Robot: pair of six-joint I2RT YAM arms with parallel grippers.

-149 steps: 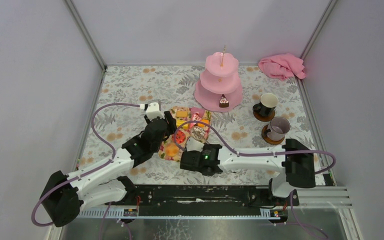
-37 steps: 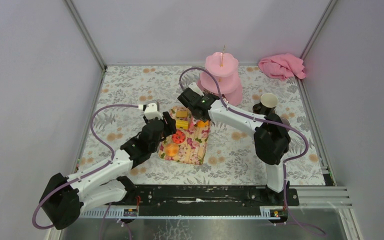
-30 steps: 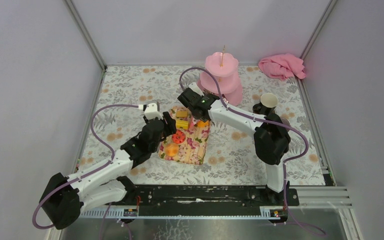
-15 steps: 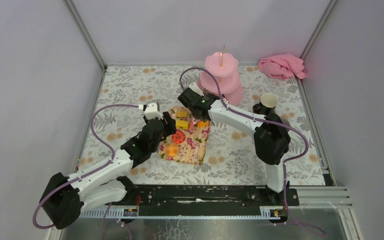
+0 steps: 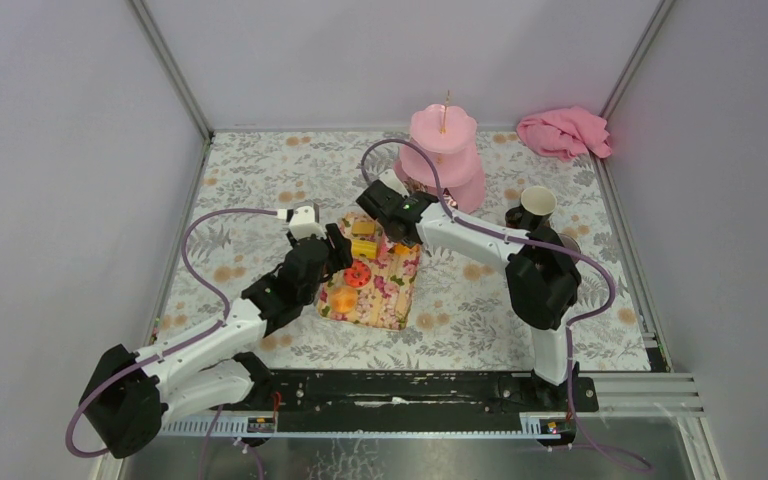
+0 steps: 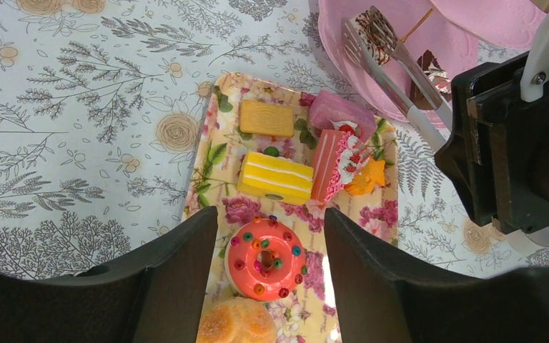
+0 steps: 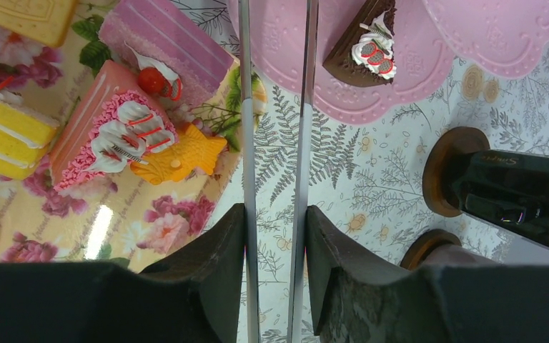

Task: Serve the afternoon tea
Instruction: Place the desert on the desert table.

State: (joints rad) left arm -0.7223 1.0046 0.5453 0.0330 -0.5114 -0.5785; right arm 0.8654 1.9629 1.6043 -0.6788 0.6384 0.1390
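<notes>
My right gripper (image 7: 275, 211) is shut on metal tongs (image 7: 247, 128), which reach out over the pink stand's (image 5: 440, 160) bottom tier. In the left wrist view the tongs (image 6: 400, 68) have a striped chocolate cake (image 6: 363, 27) between their tips. A chocolate slice (image 7: 361, 39) lies on that tier. My left gripper (image 6: 268, 221) hangs open above the red donut (image 6: 266, 259) on the floral tray (image 6: 211, 143). A yellow cake (image 6: 275, 179), a biscuit (image 6: 266, 118), a pink roll (image 6: 343, 114), a red slice (image 6: 332, 164) and an orange bun (image 6: 236, 321) also lie there. The black mug (image 7: 515, 196) stands right of the stand.
A pink cloth (image 5: 563, 133) lies in the back right corner. The right arm (image 5: 535, 280) covers the grey mug in the top view. A second brown coaster (image 7: 429, 250) shows beside the black mug's coaster. White walls close in the flowered table (image 5: 260, 180).
Five seconds ago the right gripper was at the tray's near side; it now stands by the stand. Within the last second it edged slightly away from the stand. The left arm has not moved.
</notes>
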